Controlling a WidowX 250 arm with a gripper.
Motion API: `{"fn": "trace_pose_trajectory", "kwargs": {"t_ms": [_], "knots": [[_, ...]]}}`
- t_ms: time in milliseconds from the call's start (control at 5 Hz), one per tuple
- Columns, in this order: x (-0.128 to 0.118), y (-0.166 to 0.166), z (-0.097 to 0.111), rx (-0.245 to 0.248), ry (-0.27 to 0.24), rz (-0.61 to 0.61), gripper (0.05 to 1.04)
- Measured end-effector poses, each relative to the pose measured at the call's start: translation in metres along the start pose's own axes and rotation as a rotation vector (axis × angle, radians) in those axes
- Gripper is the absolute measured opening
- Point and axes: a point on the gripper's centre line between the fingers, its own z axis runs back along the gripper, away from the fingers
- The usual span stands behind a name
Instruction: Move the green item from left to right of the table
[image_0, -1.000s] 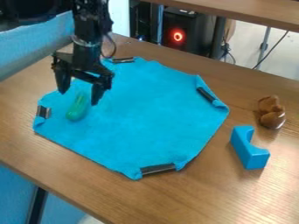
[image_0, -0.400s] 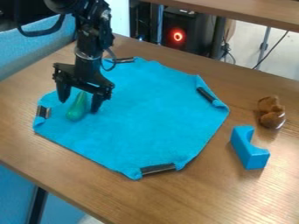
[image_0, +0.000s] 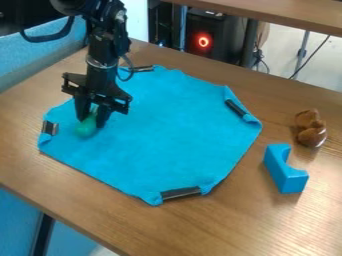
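Note:
The gripper (image_0: 92, 120) hangs low over the left part of the blue cloth, its two fingers drawn in on either side of the green item (image_0: 85, 129) and closed on it. The item's rounded end lies on the cloth and sticks out toward the camera; its narrower end is partly hidden between the fingers.
A blue cloth (image_0: 167, 130) with black clips at its corners covers the middle of the wooden table (image_0: 267, 227). To the right stand a blue arch-shaped block (image_0: 286, 172) and, behind it, a shiny brown figure (image_0: 310, 131).
From a wide spread above the item, the gripper came down around it, and then its fingers closed in on the item. The item has stayed in about the same place.

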Motion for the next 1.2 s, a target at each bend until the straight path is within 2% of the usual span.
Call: {"fn": "trace_pose_trajectory", "kwargs": {"t_ms": [200,400,600,800,1000,1200], "knots": [[-0.004,0.005,0.014,0.027,-0.034,0.006,0.338],[-0.008,-0.004,0.051,0.069,-0.114,-0.013,0.338],[-0.023,-0.027,0.076,0.068,-0.154,-0.075,0.338],[-0.05,-0.066,0.094,0.033,-0.169,-0.19,0.338],[-0.079,-0.104,0.106,0.018,-0.176,-0.291,0.338],[-0.106,-0.141,0.11,0.021,-0.157,-0.35,0.338]]}}
